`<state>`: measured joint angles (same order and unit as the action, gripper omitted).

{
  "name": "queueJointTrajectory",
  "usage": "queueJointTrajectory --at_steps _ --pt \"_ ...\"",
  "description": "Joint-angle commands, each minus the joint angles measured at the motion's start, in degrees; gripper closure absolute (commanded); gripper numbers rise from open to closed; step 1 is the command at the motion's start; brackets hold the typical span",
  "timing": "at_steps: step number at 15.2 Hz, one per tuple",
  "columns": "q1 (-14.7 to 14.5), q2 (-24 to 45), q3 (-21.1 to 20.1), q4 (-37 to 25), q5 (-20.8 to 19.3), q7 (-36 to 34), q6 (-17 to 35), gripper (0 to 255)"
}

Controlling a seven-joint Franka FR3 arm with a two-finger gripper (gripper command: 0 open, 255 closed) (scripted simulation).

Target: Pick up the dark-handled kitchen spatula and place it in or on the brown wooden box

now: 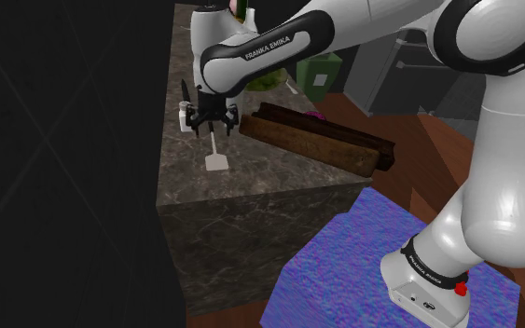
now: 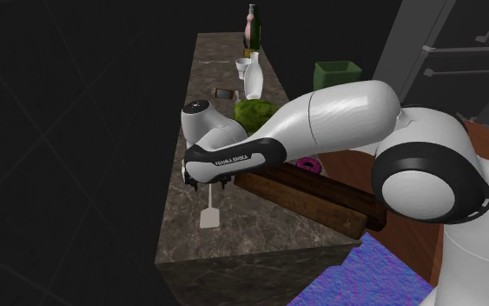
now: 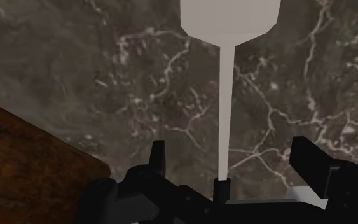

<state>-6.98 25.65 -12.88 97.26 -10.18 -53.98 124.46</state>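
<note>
Right now the black gripper (image 1: 211, 121) hangs low over the marble counter (image 1: 251, 182), upper middle of the shoulder view. Its fingers stand spread apart on either side of the spatula (image 1: 216, 162), touching nothing. The spatula lies on the stone with its pale blade toward the lower edge of the frame and its dark handle end under the hand, just beside the long brown wooden box (image 1: 321, 142) at centre frame.
</note>
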Motion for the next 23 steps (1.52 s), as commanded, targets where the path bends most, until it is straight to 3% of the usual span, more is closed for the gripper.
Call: queueJointTrajectory --at_steps 1,8,9,18,23 --pt "0.0 0.5 0.1 0.1 -0.2 -0.1 0.7 0" --pt "0.0 0.5 0.1 0.1 -0.2 -0.1 0.7 0" --pt "0.0 0.5 0.1 0.1 -0.2 -0.1 0.7 255" --pt "0.0 0.5 0.1 0.1 -0.2 -0.1 0.7 255" --pt "0.1 -1.1 -0.2 -1.4 0.5 0.4 -2.4 255"
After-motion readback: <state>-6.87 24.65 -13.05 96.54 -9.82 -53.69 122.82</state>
